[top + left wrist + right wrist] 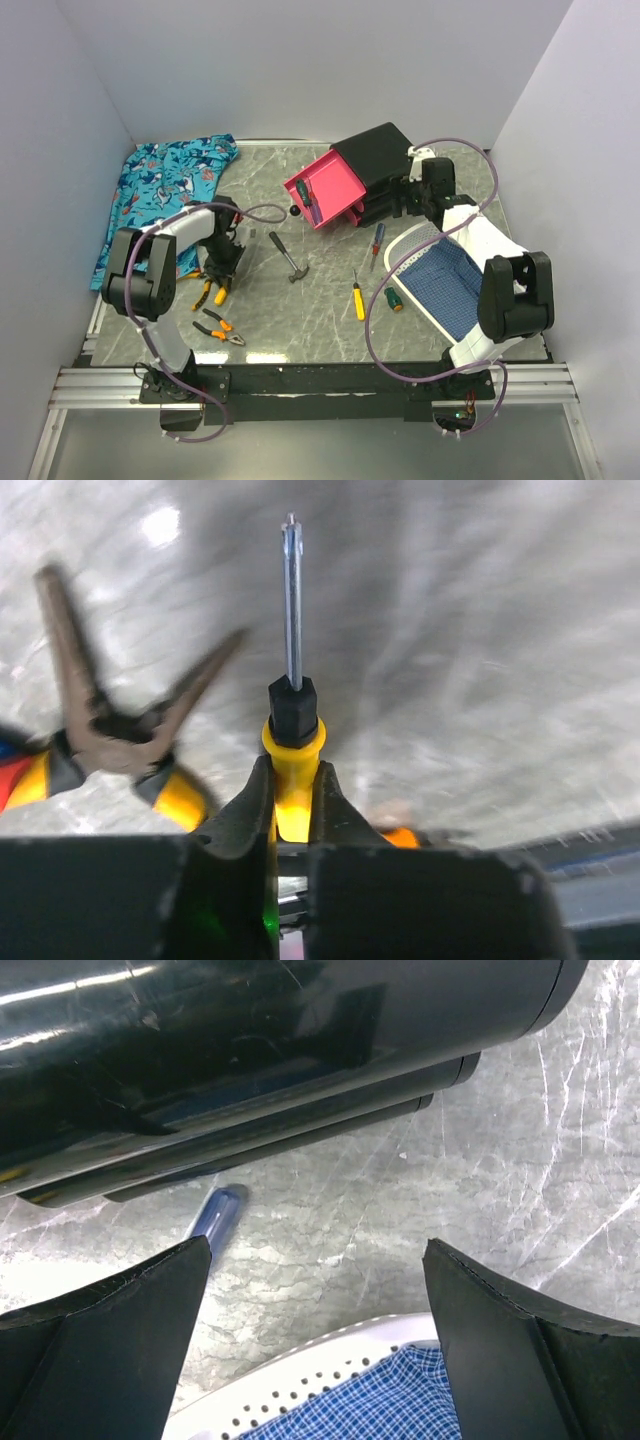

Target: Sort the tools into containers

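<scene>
While the left jaws are clamping the yellow-handled screwdriver by its handle, one finger on each side, the shaft is running roughly level along the bench, crosswise to them, tip toward the back. Cannot tell whether the tip is touching the stone or hanging just above it. Open-nosed pliers are lying just beside it, on the left of the wrist view.

Relation that matters: the open pink drawer is sitting well apart from the left jaws, farther from the arm bases and over toward the robot's right, with the hammer lying between. The drawer is projecting from the black cabinet at a slant, knob end facing the left arm. By my reading, the tool's long axis is wanting a turn so that it lies along the tray.

Right jaws are standing wide apart, holding nothing, hovering just beside the cabinet's base, with the blue handle end of another screwdriver showing beyond them. That arm is sitting nearer the drawer, but the left one is holding the tool, so the carry is likely falling to the left.
</scene>
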You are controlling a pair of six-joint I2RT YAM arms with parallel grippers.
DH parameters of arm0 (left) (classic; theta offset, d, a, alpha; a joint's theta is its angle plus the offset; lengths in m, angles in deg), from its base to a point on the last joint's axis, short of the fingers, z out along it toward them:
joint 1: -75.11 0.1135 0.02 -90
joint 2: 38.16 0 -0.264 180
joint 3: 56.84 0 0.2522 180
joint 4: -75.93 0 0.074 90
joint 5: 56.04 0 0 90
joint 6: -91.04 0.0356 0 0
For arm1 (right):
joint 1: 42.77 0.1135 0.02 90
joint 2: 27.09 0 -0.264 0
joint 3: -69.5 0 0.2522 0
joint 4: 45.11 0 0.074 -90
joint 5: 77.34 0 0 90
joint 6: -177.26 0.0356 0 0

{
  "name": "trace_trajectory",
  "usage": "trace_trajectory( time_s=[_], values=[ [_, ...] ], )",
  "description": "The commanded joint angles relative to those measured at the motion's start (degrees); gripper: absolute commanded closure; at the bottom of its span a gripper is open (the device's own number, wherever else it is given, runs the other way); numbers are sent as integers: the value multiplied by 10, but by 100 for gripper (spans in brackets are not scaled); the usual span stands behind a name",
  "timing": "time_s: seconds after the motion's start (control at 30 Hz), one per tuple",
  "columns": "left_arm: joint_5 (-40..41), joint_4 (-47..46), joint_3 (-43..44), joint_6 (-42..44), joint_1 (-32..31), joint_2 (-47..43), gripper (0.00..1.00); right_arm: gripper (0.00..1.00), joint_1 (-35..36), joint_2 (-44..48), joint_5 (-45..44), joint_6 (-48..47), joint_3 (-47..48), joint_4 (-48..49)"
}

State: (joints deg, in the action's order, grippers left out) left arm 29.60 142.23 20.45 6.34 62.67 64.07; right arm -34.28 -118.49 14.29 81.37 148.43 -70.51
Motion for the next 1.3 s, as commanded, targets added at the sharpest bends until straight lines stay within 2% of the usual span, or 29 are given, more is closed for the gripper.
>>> trace_trajectory(
  time_s=[0.0, 0.07, 0.1, 0.2, 0.33, 0.43, 0.47, 0.6, 0.67, 0.73, 0.77, 0.83, 1.03, 1.27],
  values=[
    [-135, 13, 69, 50, -2, -55, 99, 5, 3, 23, -14, -11, 28, -11],
    [-189, 28, 110, 83, -2, -87, 99, 5, 3, 22, -8, -10, 47, -31],
    [-261, 34, 125, 97, -1, -93, 99, 5, 3, 19, -3, -9, 51, -34],
    [-363, 34, 200, 129, -2, -91, 99, 5, 2, 10, -5, -9, 55, -33],
    [-417, -72, 290, 24, -2, -42, 99, 5, 1, 14, 0, -2, 53, -33],
    [-441, -172, 337, -103, -2, 0, 99, 5, 1, 23, 7, 2, 54, -40],
    [-445, -196, 351, -154, -3, 10, 99, 5, 1, 24, 7, 3, 51, -40],
    [-431, -268, 387, -232, -22, 52, 98, 5, 1, 38, 2, 2, 50, -46],
    [-417, -310, 403, -280, -34, 67, 94, 5, 1, 45, 7, 2, 56, -60],
    [-406, -345, 406, -310, -52, 81, 94, 5, 1, 49, 12, 0, 59, -75],
    [-391, -394, 396, -358, -57, 86, 97, 5, 1, 49, 14, 2, 61, -79],
    [-383, -435, 394, -403, -67, 103, 99, 5, 0, 54, 11, 4, 59, -74],
    [-361, -437, 439, -424, -92, 168, 99, 5, 1, 89, 7, 8, 10, -51],
    [-317, -395, 417, -402, -122, 199, 99, 5, -3, 122, 7, 0, -22, -49]
  ],
)
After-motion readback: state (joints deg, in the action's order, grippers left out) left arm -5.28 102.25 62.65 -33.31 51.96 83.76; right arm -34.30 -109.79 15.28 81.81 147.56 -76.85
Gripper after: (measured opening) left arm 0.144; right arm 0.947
